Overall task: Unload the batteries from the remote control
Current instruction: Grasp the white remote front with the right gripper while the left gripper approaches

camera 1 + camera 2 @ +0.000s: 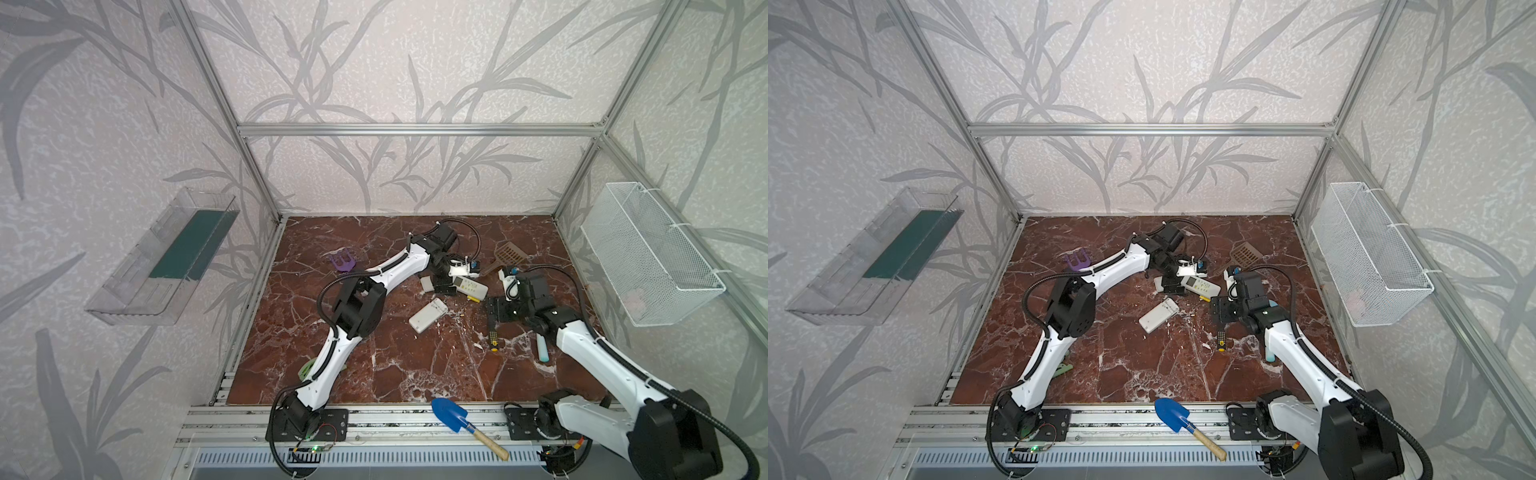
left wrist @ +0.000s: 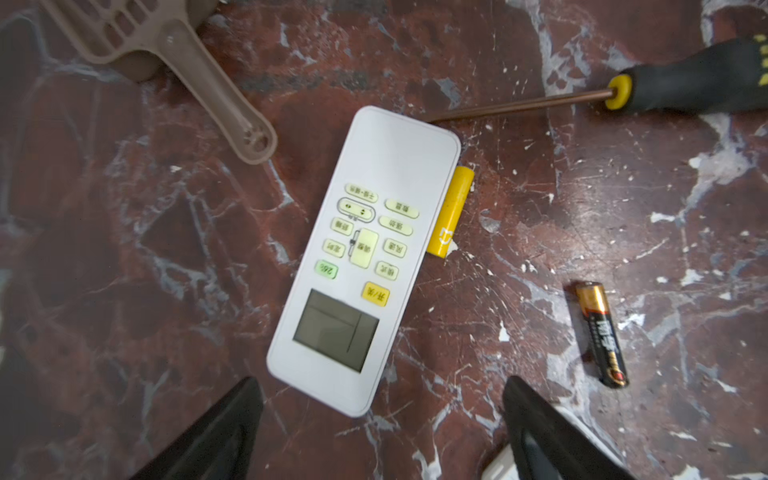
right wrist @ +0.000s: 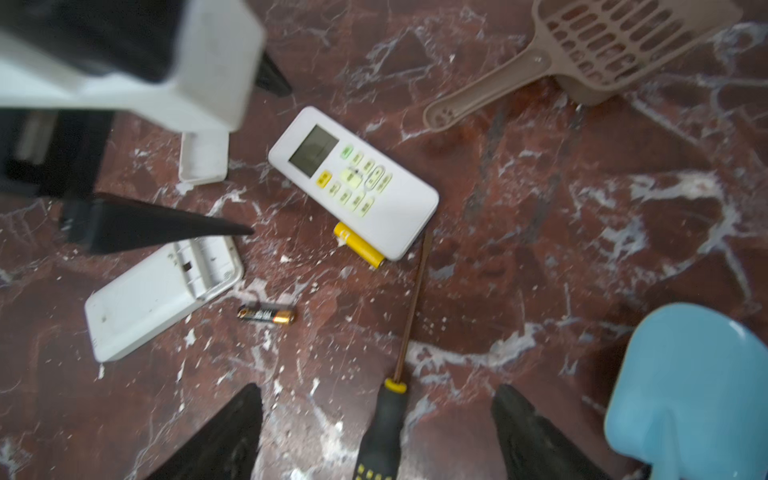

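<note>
Hovering at 9 o'clock end of white remote (image 2: 363,259), left pincer (image 2: 380,382) spread wide, empty. Flat on tabletop (image 1: 374,365), yellow battery (image 1: 473,298) touches remote's long edge on 5 o'clock side in both top views, axis roughly 10-to-4. Also apart, right pincer (image 3: 379,387) over screwdriver (image 3: 384,428) handle, farther; left arm looks nearer.

Open floor (image 1: 415,365) nr front; round remote (image 2: 357,257): yellow batt (image 2: 451,212) against edge, screwdriver (image 2: 519,106) + scoop (image 2: 208,83) close.
</note>
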`<move>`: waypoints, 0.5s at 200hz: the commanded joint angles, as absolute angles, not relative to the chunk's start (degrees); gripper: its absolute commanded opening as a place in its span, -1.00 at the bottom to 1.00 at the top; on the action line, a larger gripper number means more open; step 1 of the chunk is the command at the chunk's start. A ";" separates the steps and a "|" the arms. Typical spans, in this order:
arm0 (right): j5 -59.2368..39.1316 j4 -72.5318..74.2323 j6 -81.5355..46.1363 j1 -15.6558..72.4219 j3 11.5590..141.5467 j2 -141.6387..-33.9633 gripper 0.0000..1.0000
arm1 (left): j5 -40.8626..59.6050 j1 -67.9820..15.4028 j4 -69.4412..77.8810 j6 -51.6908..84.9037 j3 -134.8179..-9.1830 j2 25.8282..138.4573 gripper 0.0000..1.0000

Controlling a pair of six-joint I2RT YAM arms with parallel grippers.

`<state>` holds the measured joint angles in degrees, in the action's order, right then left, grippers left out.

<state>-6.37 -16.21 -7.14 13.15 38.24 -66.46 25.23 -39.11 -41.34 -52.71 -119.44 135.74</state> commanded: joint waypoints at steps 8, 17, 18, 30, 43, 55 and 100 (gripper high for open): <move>-13.42 -8.71 5.23 11.44 40.60 -72.00 0.70 | 24.30 -37.97 -34.44 -47.37 -113.35 128.31 0.83; -14.71 -7.16 7.47 11.20 41.23 -74.09 0.71 | 24.17 -37.73 -32.65 -45.99 -111.00 126.73 0.83; -14.91 -7.01 7.69 11.14 41.27 -74.35 0.71 | 24.17 -37.72 -32.50 -45.89 -110.74 126.56 0.83; -15.47 -5.67 9.45 10.58 42.66 -77.89 0.70 | 23.88 -37.62 -30.38 -44.23 -107.80 124.78 0.83; -16.23 -5.05 10.97 9.91 44.78 -82.27 0.66 | 23.40 -37.48 -27.61 -42.37 -104.63 123.02 0.83; -16.00 -4.42 12.48 9.84 46.81 -86.06 0.62 | 23.16 -37.40 -24.83 -40.85 -101.28 121.08 0.83; -18.43 -7.24 19.30 9.84 55.20 -95.95 0.57 | 22.68 -37.13 -17.30 -36.21 -91.21 114.55 0.83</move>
